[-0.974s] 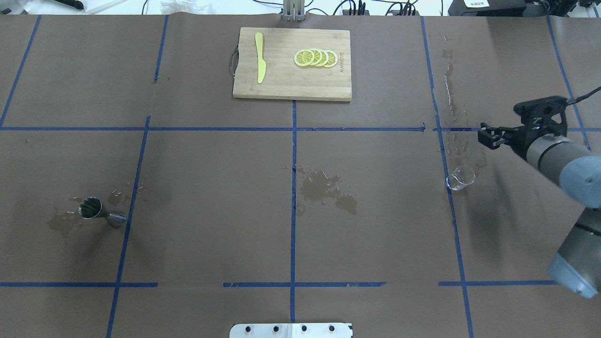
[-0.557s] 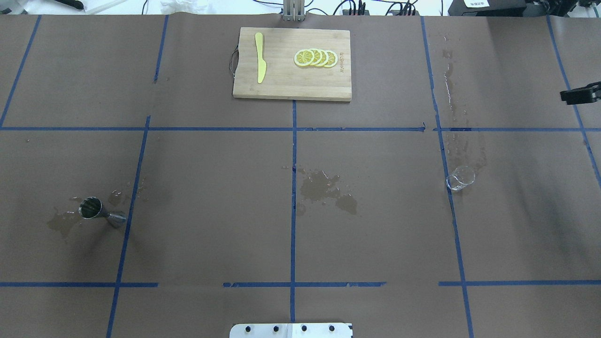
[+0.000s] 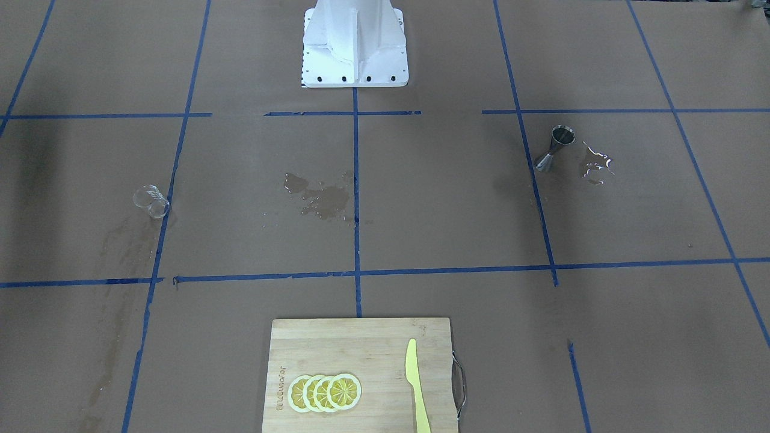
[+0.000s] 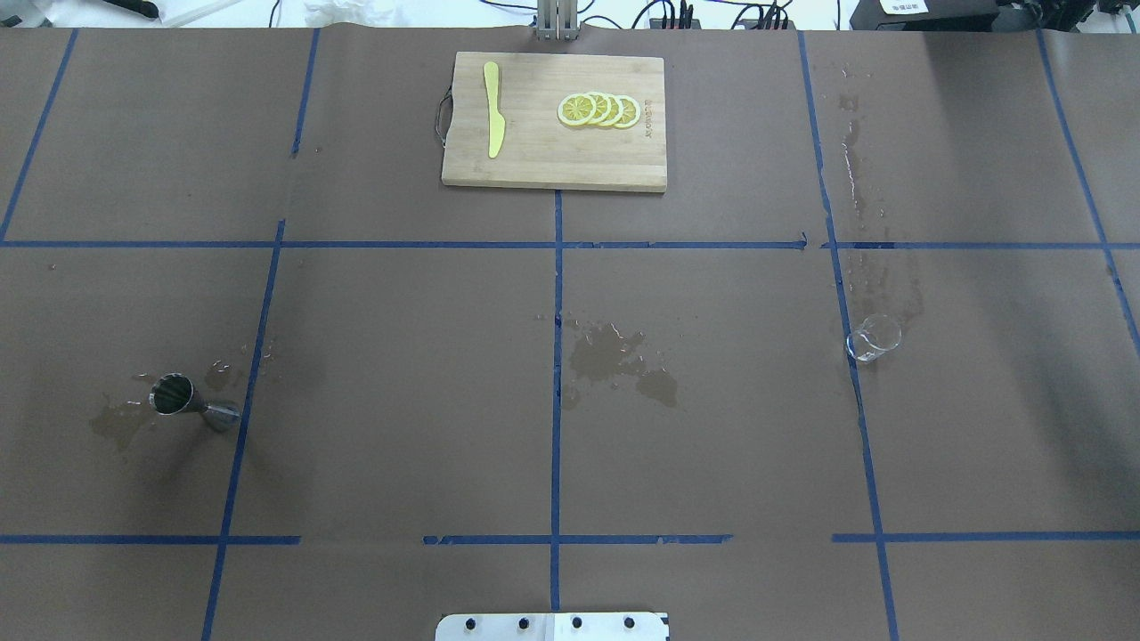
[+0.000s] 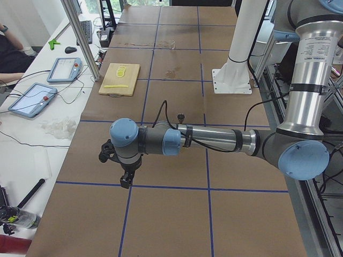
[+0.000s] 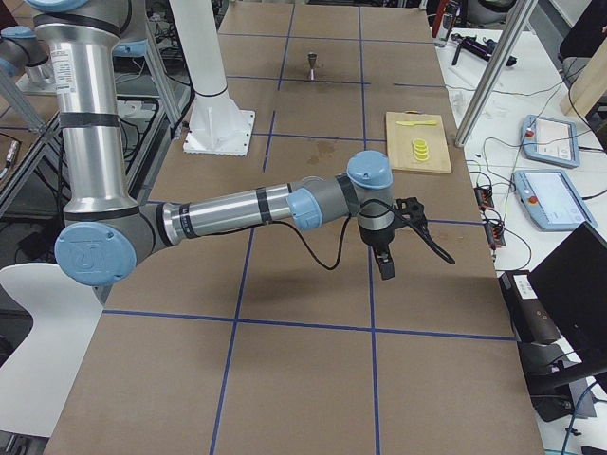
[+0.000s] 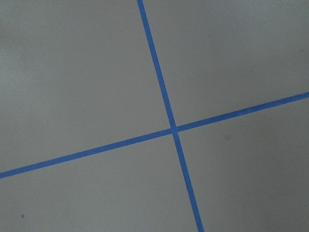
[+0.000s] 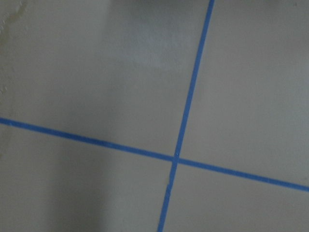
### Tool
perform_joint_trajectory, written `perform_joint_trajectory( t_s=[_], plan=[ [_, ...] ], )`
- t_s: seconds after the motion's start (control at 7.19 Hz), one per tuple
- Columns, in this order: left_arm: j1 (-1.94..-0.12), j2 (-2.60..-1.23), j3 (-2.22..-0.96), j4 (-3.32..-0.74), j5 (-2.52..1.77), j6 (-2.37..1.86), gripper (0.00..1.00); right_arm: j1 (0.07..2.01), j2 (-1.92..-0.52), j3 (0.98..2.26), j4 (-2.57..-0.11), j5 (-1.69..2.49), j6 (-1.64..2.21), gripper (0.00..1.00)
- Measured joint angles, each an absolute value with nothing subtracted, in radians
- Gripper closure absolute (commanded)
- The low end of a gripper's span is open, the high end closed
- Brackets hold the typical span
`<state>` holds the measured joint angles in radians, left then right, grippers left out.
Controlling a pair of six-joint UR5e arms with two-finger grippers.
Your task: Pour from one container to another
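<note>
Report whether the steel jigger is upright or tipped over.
Upright: the jigger stands on one cone, open mouth upward, beside a small puddle. Whether it holds liquid cannot be told.

The left gripper [image 5: 125,180] and right gripper [image 6: 385,267] show only in side views, so their jaws cannot be judged. The front-facing view's bottom edge crops the flat yellow knife [image 3: 415,385].
</note>
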<state>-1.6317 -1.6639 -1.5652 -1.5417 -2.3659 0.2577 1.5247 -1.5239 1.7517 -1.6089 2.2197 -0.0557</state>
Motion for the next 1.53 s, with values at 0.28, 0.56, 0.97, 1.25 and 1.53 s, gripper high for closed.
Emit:
perform_joint_trajectory(
  t_s=[0.28,0.56,0.97,1.25,1.53],
  plan=[
    [-1.631,-1.664,-1.565,-1.542,-2.364,0.259,0.00,1.547,-1.614,1.744,-1.714,2.257,-0.119,0.00],
    [-1.631,-1.662,-1.564,-1.554,-2.363,0.259,0.00,1.576,-1.692,1.750,-1.724,2.280,-0.128,0.00],
    [-1.631,-1.658,-1.561,-1.555,-2.363,0.256,0.00,1.585,-1.715,1.757,-1.724,2.282,-0.129,0.00],
    [-1.630,-1.660,-1.558,-1.548,-2.364,0.245,0.00,1.586,-1.715,1.757,-1.724,2.283,-0.129,0.00],
    [-1.629,-1.644,-1.558,-1.549,-2.365,0.227,0.00,1.586,-1.715,1.758,-1.724,2.283,-0.130,0.00]
  ],
)
